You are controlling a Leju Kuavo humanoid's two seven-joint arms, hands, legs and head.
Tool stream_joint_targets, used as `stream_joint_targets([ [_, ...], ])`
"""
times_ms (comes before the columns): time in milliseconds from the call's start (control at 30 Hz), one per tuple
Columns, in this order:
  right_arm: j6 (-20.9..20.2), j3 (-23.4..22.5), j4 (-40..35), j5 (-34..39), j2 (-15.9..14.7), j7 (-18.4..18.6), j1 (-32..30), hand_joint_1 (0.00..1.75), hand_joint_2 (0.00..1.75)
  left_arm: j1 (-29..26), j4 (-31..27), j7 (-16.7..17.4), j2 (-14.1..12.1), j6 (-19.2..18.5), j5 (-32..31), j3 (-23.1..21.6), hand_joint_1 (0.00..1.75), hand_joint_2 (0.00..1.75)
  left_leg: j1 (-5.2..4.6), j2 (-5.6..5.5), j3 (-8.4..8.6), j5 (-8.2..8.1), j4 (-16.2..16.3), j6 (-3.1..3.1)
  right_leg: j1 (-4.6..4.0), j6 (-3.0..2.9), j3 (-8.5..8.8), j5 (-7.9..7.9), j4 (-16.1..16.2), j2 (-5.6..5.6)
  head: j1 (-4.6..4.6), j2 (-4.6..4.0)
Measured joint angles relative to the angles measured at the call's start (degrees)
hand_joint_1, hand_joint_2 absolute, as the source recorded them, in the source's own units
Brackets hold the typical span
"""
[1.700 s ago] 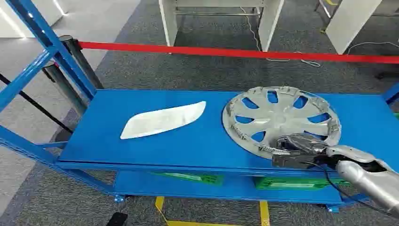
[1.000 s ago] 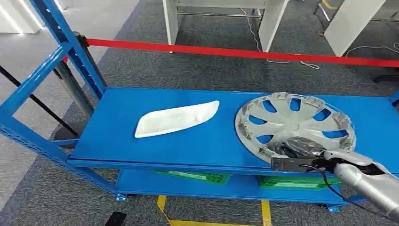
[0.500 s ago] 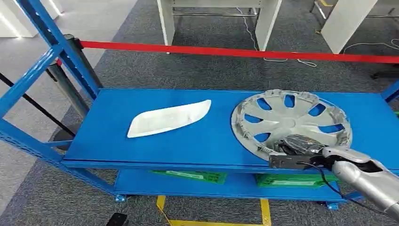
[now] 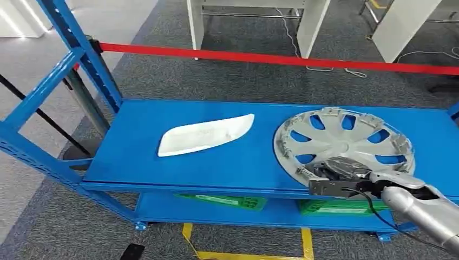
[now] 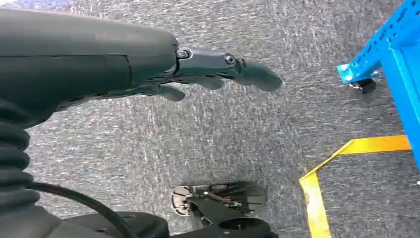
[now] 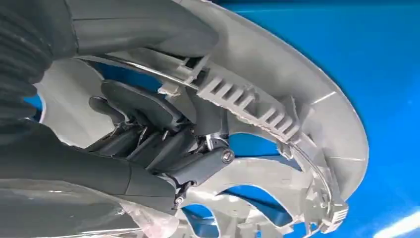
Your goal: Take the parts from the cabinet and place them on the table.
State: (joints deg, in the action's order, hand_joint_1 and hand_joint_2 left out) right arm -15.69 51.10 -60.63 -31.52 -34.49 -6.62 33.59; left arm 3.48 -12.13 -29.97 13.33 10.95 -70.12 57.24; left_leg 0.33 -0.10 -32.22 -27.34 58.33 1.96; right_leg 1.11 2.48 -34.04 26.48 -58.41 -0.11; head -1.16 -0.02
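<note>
- Left edge of the head view: the blue cabinet frame (image 4: 59, 70) slants up to the upper left corner. The whole picture has slid a little between the earlier head views and this one, so that is the camera swaying, but the wheel cover has moved too.
- Left of centre on the blue shelf (image 4: 141, 157): a white curved part (image 4: 205, 135) lies flat, well apart from any hand, untouched. It keeps the same spot on the shelf as in the earlier views.
- Right of centre: the silver wheel cover (image 4: 346, 142) rests on the shelf, its near rim close to the front edge. It has turned clockwise and shifted a little toward the front edge since a moment ago; I judge it has not been lifted yet.
- Lower right: the right hand (image 4: 338, 181) reaches in from the corner and stays at the cover's near rim. In the right wrist view its dark fingers (image 6: 143, 111) are curled inside the rim with the thumb over the outside, so it grips the wheel cover.
- What this means: the grasp looks settled and the lift off the shelf is the next step; the table is still ahead.
- Left wrist view: the left hand (image 5: 208, 74) hangs over the grey carpet (image 5: 237, 148), fingers loosely extended and apart, holding nothing.
</note>
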Motion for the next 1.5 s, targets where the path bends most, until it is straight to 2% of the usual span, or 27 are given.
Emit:
stream_joint_targets([
  [33, 0.07, 0.00, -0.15, 0.04, 0.02, -0.02, 0.08, 1.75, 1.75, 0.04, 0.00, -0.02, 0.00, -0.07, 0.00, 0.00, 0.00, 1.75, -0.26, -0.14, -0.28, -0.15, 0.36, -0.37, -0.08, -0.20, 0.92, 0.22, 1.04, 0.18, -0.04, 0.02],
  [133, 0.15, 0.00, -0.46, 0.17, 0.02, -0.07, 0.03, 1.75, 1.75, -0.07, 0.00, -0.11, 0.00, -0.07, 0.00, 0.02, 0.00, 1.75, -0.04, -0.10, -0.15, 0.15, -0.04, -1.18, -0.34, -0.97, 0.76, 0.03, 0.89, 0.22, -0.31, 0.00],
  [200, 0.17, -0.07, -0.61, 0.17, 0.02, -0.04, 0.24, 1.75, 1.75, -0.05, 0.00, -0.18, -0.02, -0.07, 0.00, 0.02, 0.00, 1.75, 0.10, -0.07, -0.79, -1.75, 1.95, -1.84, 0.01, -1.69, 1.06, -0.23, 1.30, 0.08, -0.50, 0.00],
  [267, 0.17, -0.04, -0.68, 0.17, 0.02, -0.02, 0.18, 1.75, 1.75, -0.06, 0.00, -0.22, -0.02, -0.15, 0.00, 0.02, 0.00, 1.75, 0.14, -0.08, -4.43, -6.35, 10.34, -2.18, -0.02, -2.04, 1.03, -0.18, 1.30, -0.07, -0.59, 0.00],
  [333, 0.17, -0.02, -0.68, 0.17, 0.02, 0.02, 0.12, 1.75, 1.75, -0.19, 0.00, -0.33, -0.02, -0.20, 0.00, 0.04, 0.00, 1.75, 0.15, -0.07, -7.50, -8.64, 17.27, -2.32, -0.04, -2.09, 1.01, -0.16, 1.29, -0.11, -0.61, 0.00],
  [367, 0.17, -0.02, -0.68, 0.17, 0.02, 0.02, 0.12, 1.75, 1.75, -0.24, 0.00, -0.37, -0.02, -0.22, 0.00, 0.04, 0.00, 1.75, 0.16, -0.07, -7.49, -7.88, 17.30, -2.31, -0.04, -2.09, 1.05, -0.16, 1.28, -0.10, -0.59, 0.00],
  [400, 0.17, -0.02, -0.68, 0.15, 0.02, 0.07, 0.15, 1.75, 1.75, -0.25, 0.00, -0.37, -0.04, -0.37, 0.00, 0.04, 0.00, 1.75, 0.20, -0.07, -6.37, -5.77, 14.80, -2.26, -0.04, -2.07, 1.06, -0.16, 1.24, -0.06, -0.65, 0.00],
  [467, 0.35, -0.15, -0.83, 0.22, -0.02, 0.15, 0.28, 1.75, 1.75, -0.22, 0.00, -0.44, -0.11, -0.94, 0.00, 0.04, 0.00, 1.75, 0.25, -0.06, -1.87, -0.59, 5.25, -1.97, -0.03, -1.95, 1.30, -0.10, 1.19, 0.06, -0.63, 0.00],
  [500, 0.42, -0.31, -1.09, 0.39, -0.15, 0.42, 0.37, 1.75, 1.75, -0.22, 0.00, -0.48, -0.11, -1.09, 0.00, 0.07, 0.00, 1.75, 0.24, -0.08, -0.29, 0.29, 1.49, -1.73, -0.03, -1.74, 1.29, -0.05, 1.17, 0.08, -0.61, 0.00],
  [533, 0.41, -0.39, -1.31, 0.55, -0.46, 0.50, 0.45, 1.75, 1.75, -0.16, 0.00, -0.50, -0.11, -1.11, 0.00, 0.07, 0.00, 1.75, 0.09, -0.11, 0.31, -0.32, 0.13, -1.64, -0.50, -1.37, 0.95, 0.04, 0.73, 0.24, -0.63, 0.00],
  [600, 0.22, -0.72, -1.95, 0.85, -1.14, 0.81, 0.52, 1.75, 1.75, -0.17, 0.00, -0.52, -0.13, -1.09, 0.00, 0.07, 0.00, 1.75, -0.11, -0.16, -0.27, -0.35, 0.52, -1.15, -0.30, -0.70, 0.64, -0.31, 0.96, 0.19, -0.52, 0.00],
  [700, 0.09, -1.50, -3.40, 1.42, -2.35, 1.11, 0.59, 1.75, 1.75, -0.30, 0.00, -0.52, -0.24, -1.07, 0.15, 0.11, 0.00, 1.75, 0.12, -0.16, -0.19, 0.34, -0.30, 0.17, 0.05, 0.20, -0.36, 0.53, 0.24, 0.15, -0.42, 0.00],
  [733, 0.20, -1.88, -3.91, 1.66, -2.80, 1.24, 0.87, 1.75, 1.75, -0.19, 0.00, -0.52, -0.26, -1.09, 0.24, 0.11, 0.00, 1.75, 0.11, -0.19, -0.31, 0.42, -0.30, 0.32, 0.04, 0.32, -1.65, 2.34, -2.47, 0.11, -0.22, 0.00],
  [800, 0.66, -2.49, -4.83, 1.90, -3.32, 1.68, 1.16, 1.75, 1.75, -0.23, 0.00, -0.52, -0.26, -1.16, 0.37, 0.11, 0.00, 1.75, 0.00, -0.14, -0.40, 0.39, -0.27, 0.59, 0.04, 0.56, -6.20, 6.50, -12.11, 0.14, -0.17, 0.00],
  [833, 0.87, -2.90, -5.39, 2.01, -3.67, 1.84, 1.05, 1.75, 1.75, -0.27, 0.00, -0.52, -0.28, -1.18, 0.57, 0.13, 0.00, 1.75, -0.05, -0.14, -0.40, 0.34, -0.24, 0.67, 0.04, 0.68, -8.04, 7.40, -15.70, 0.14, -0.15, 0.00],
  [867, 1.11, -3.30, -5.94, 2.03, -3.89, 1.99, 0.94, 1.75, 1.75, -0.32, 0.00, -0.52, -0.28, -1.16, 0.63, 0.13, 0.00, 1.75, -0.05, -0.14, -0.37, 0.31, -0.21, 0.70, 0.06, 0.71, -8.86, 7.08, -16.89, 0.13, -0.15, 0.00],
  [900, 1.49, -3.76, -6.58, 2.03, -4.26, 2.08, 0.95, 1.75, 1.75, -0.34, 0.00, -0.52, -0.28, -1.16, 0.68, 0.15, 0.00, 1.75, -0.04, -0.16, -0.35, 0.25, -0.16, 0.74, 0.11, 0.71, -8.35, 5.39, -15.42, 0.11, -0.13, 0.00],
  [967, 2.05, -5.25, -8.53, 1.95, -5.12, 2.46, 1.21, 1.75, 1.75, -0.32, 0.00, -0.52, -0.28, -1.14, 0.68, 0.15, 0.00, 1.75, 0.04, -0.24, -0.24, -0.08, 0.10, 0.56, 0.23, 0.68, -4.25, 0.10, -6.35, 0.04, -0.15, 0.00],
  [1000, 2.34, -6.10, -9.20, 1.84, -5.38, 2.60, 1.41, 1.75, 1.75, -0.33, 0.00, -0.52, -0.26, -1.11, 0.68, 0.18, 0.00, 1.75, 0.02, -0.31, -0.22, -0.38, 0.29, 0.18, 0.32, 0.68, -2.14, -1.58, -1.63, -0.06, -0.11, 0.00],
  [1033, 2.71, -6.71, -9.53, 1.66, -5.44, 2.80, 1.74, 1.75, 1.75, -0.30, 0.00, -0.55, -0.33, -1.11, 0.68, 0.17, 0.00, 1.75, -0.46, -0.35, -0.56, -0.60, 0.56, -0.17, -0.03, 0.64, -0.82, -0.66, -0.74, -0.05, -0.06, 0.00],
  [1067, 2.75, -7.13, -10.03, 1.51, -5.57, 2.93, 1.93, 1.75, 1.75, -0.32, 0.00, -0.55, -0.35, -1.11, 0.68, 0.17, 0.00, 1.75, -0.46, -0.34, -0.88, -0.56, 0.87, -0.31, 0.03, -0.02, -0.72, -0.22, 0.16, 0.10, -0.09, 0.02],
  [1200, 3.10, -7.89, -11.12, 0.77, -5.64, 3.28, 1.50, 1.75, 1.75, -0.37, 0.00, -0.55, -0.37, -1.11, 0.68, 0.17, 0.00, 1.75, -0.28, -0.27, -1.00, -1.49, 1.45, -1.29, 0.14, -1.21, -0.79, -0.18, 0.01, 0.11, -0.28, 0.00],
  [1267, 4.13, -8.50, -11.52, 0.00, -5.62, 3.28, 1.40, 1.75, 1.75, -0.26, 0.00, -0.55, -0.35, -1.11, 0.66, 0.18, 0.00, 1.75, -0.28, -0.22, -3.65, -4.94, 7.36, -1.65, 0.08, -1.75, -0.68, 0.04, 0.01, -0.02, -0.57, 0.00],
  [1333, 5.48, -8.83, -11.54, -0.52, -5.55, 3.15, 1.28, 1.75, 1.75, -0.34, 0.00, -0.55, -0.35, -1.11, 0.66, 0.17, 0.00, 1.75, -0.29, -0.21, -8.10, -8.29, 16.46, -1.76, -0.14, -2.01, -0.66, 0.18, -0.01, -0.09, -0.57, 0.00],
  [1367, 6.03, -9.11, -11.56, -0.66, -5.40, 3.00, 1.15, 1.75, 1.75, -0.43, 0.00, -0.55, -0.35, -1.11, 0.66, 0.17, 0.00, 1.75, -0.29, -0.21, -9.04, -8.07, 17.98, -1.70, -0.24, -2.08, -0.61, 0.22, -0.01, -0.08, -0.55, 0.00],
  [1400, 6.56, -9.42, -11.58, -0.68, -5.22, 2.75, 1.01, 1.75, 1.75, -0.47, 0.00, -0.55, -0.35, -1.11, 0.66, 0.17, 0.00, 1.75, -0.31, -0.21, -8.80, -6.52, 17.00, -1.53, -0.35, -2.15, -0.49, 0.28, -0.02, -0.03, -0.57, 0.00],
  [1500, 8.80, -11.54, -12.52, -0.72, -4.50, 1.23, 0.24, 1.75, 1.75, -0.36, 0.00, -0.55, -0.39, -1.14, 0.66, 0.17, 0.00, 1.75, -0.74, -0.25, -4.14, 1.64, 4.82, -0.08, -0.62, -2.22, 0.09, 0.60, -0.02, 0.06, -0.55, 0.00],
])
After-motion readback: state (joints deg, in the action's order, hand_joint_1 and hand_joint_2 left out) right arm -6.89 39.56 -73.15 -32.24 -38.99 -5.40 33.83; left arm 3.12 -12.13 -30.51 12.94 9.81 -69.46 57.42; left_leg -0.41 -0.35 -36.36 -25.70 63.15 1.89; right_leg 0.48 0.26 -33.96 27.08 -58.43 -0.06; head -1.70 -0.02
